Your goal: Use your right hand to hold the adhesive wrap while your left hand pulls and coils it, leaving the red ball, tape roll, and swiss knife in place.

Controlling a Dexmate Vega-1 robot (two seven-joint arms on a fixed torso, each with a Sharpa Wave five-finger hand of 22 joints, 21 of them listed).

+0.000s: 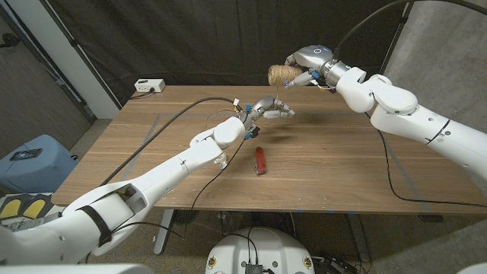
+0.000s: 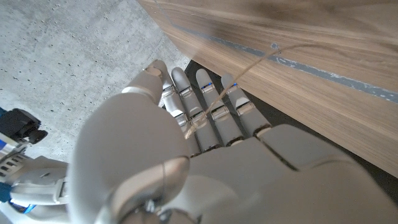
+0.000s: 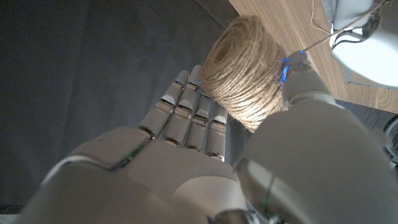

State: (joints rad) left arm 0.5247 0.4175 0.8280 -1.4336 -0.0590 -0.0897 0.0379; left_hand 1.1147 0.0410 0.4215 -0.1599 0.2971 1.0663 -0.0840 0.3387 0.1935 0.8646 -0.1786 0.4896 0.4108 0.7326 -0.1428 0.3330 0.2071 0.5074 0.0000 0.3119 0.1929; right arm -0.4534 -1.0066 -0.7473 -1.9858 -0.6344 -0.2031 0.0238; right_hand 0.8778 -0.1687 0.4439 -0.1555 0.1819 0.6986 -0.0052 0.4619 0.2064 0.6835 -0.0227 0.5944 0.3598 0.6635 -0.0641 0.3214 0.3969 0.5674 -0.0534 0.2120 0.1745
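The roll in play is a spool of tan jute twine [image 1: 280, 74], not adhesive wrap. My right hand [image 1: 308, 59] grips it in the air above the table's far edge; the right wrist view shows the spool [image 3: 245, 74] clamped between thumb and fingers [image 3: 186, 115]. A thin strand [image 2: 249, 68] runs from it down to my left hand [image 1: 272, 109], which hovers over the table's middle. The strand crosses that hand's fingers [image 2: 205, 106] and looks pinched at the thumb. A red swiss knife [image 1: 260, 160] lies on the table, nearer than the left hand.
The wooden table [image 1: 342, 167] has a small white box [image 1: 148, 86] at its far left corner. Black cables cross the table's left [image 1: 175, 114] and right [image 1: 392, 175] parts. A blue bin [image 1: 30, 160] stands on the floor to the left.
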